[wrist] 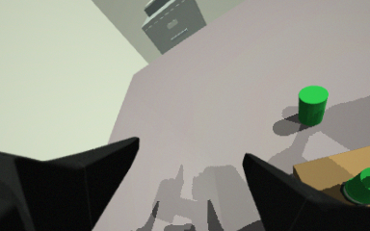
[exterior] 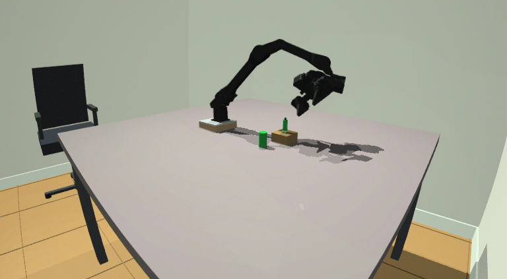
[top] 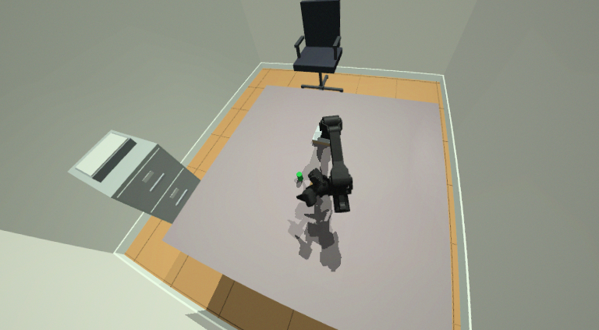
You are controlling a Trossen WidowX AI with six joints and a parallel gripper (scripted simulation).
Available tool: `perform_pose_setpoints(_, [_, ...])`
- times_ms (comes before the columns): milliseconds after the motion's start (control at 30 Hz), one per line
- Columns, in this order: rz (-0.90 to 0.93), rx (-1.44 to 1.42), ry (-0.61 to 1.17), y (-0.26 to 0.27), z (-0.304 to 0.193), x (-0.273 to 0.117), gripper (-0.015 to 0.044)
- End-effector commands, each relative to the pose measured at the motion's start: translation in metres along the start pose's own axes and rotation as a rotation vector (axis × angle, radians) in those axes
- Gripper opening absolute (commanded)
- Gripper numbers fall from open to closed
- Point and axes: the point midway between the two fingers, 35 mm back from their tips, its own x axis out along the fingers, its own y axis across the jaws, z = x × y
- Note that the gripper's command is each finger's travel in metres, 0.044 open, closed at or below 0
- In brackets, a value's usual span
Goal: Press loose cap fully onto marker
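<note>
left to right across the exterior view: chair [exterior: 61, 105] off the table's [exterior: 224, 201] far left corner, nothing to do w/ the job. next the arm's base [exterior: 218, 123] planted near the far edge, arm arching up and over to the right.

now the cap [exterior: 263, 138], green, standing upright & loose on the table, roughly mid-table, a bit toward the near edge from the block. just beside it, not touching, the tan holder block [exterior: 284, 136] w/ the marker [exterior: 284, 124] upright in it, tip bare, no cap on yet.

then the gripper [exterior: 303, 107], hanging well above the block, a touch to the right of it, tilted down. jaws spread nearly all the way, nothing between 'em. wrist view backs that up: both fingers wide apart, only table showing in the gap, cap off at the right.

handling, my read: cap looks small, light, rigid plastic, smooth sides, so prob. slippery and easy to tip w/ a sideways nudge. best hold is across the round wall, about mid-height, jaws coming straight down so it stays vertical. keep the open end facing down & unblocked for the marker. pressing on will need a firm squeeze or it may slide up thru the fingers.

job's at the start, i'd say: cap not picked yet.
</note>
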Motion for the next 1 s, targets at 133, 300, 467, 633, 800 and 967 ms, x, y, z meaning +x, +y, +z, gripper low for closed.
perform_pose_setpoints(133, [-0.26,-0.218,0.129,-0.02,0.037,0.036,0.0269])
perform_pose_setpoints(300, [-0.474,-0.454,0.452,-0.05,0.079,0.061,0.0245])
perform_pose_setpoints(467, [-0.495,-0.573,0.738,-0.07,0.104,0.065,0.0245])
perform_pose_setpoints(633, [-0.431,-0.636,0.955,-0.081,0.12,0.063,0.0245])
perform_pose_setpoints(800, [-0.431,-0.636,0.955,-0.08,0.117,0.06,0.0245])
perform_pose_setpoints(967, [-0.431,-0.636,0.955,-0.08,0.117,0.06,0.0245])
